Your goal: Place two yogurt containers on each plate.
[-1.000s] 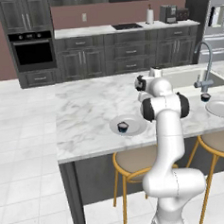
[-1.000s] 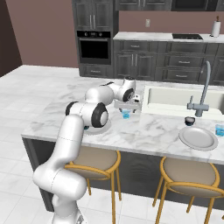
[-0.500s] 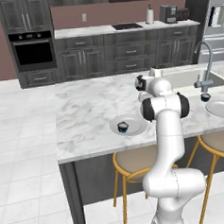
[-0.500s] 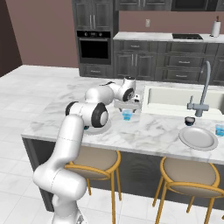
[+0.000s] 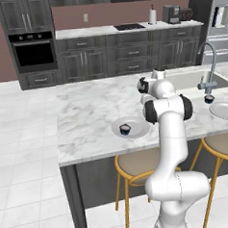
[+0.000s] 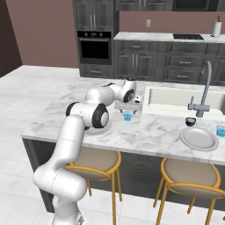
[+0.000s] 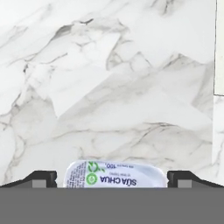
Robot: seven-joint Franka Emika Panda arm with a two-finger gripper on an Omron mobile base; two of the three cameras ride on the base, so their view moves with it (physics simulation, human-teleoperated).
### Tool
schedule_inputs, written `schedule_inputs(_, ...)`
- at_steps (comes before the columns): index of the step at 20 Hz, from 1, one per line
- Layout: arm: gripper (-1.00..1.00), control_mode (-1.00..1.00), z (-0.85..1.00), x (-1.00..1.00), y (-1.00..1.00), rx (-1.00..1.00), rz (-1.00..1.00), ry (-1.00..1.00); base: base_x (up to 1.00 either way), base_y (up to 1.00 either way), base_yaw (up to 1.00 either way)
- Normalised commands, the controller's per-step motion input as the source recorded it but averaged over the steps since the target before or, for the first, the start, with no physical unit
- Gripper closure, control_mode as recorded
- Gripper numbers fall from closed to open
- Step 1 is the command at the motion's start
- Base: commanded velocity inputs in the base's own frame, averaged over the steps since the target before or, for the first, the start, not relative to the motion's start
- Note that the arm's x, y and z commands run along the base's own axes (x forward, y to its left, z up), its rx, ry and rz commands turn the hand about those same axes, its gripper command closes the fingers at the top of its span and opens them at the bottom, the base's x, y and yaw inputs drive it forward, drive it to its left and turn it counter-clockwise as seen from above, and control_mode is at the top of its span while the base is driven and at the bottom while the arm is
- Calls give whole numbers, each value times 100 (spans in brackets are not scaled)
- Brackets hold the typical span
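You have the gripper (image 6: 128, 107) spread wide open, hanging just above a translucent light blue yogurt cup (image 6: 128, 116) on the marble island counter (image 6: 149, 132), close to the left edge of the sink (image 6: 176, 99). From the hand camera, that cup (image 7: 116, 174) sits between the two dark fingertips (image 7: 41, 178), one on each side and neither touching it. You look down on its white foil lid, which carries a small green round logo and dark printed letters reading "SUA CHUA".

One dark navy cup (image 5: 125, 129) with a pale top already stands on the near plate (image 5: 136, 129), a plain light-grey shallow dish on the counter by the arm's elbow. It is the only cup you can see on that plate; part of the dish is hidden behind the arm.

The second plate (image 6: 199, 138) lies further right, in front of the tap (image 6: 203, 92), and looks bare. A second dark cup (image 6: 190, 121) rests on the counter just behind this plate, near the tap's foot. Another light blue cup (image 6: 221, 130) stands on the counter just beside the plate's right rim, near the picture's edge.
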Motion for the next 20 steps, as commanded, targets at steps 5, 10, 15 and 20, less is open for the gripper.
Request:
schedule_inputs(5, -100, -100, -5, -2, -12, 0, 0, 0, 0, 0, 0)
schedule_inputs(10, -100, -100, 0, 0, -9, 0, 0, 0, 0, 0, 0)
schedule_inputs(15, -100, -100, -4, 0, -1, 0, 0, 0, 0, 0, 0)
schedule_inputs(20, -100, -100, -13, -3, 0, 0, 0, 0, 0, 0, 0)
